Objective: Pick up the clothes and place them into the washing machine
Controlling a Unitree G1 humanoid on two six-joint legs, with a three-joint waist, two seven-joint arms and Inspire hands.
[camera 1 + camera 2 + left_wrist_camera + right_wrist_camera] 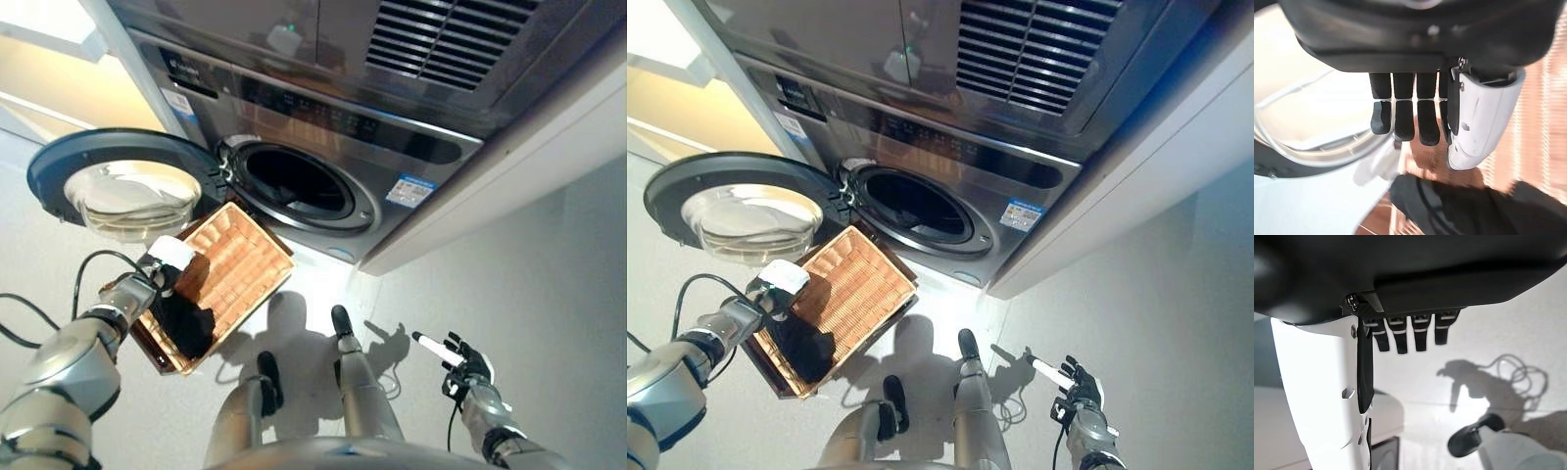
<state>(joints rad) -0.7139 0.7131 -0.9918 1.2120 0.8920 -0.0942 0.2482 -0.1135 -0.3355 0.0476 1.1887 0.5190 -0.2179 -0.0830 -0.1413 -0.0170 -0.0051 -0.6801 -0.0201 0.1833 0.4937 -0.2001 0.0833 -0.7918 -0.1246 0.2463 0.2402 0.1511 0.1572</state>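
Dark clothes lie in basket; washing machine labels unreadable.

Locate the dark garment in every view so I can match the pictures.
Left eye view: dark garment lies in the wicker basket, lower left, below the left hand.
Right eye view: same spot.
Left wrist view: past the fingers.
Right wrist view: not in it.
Shared landmark: the basket.
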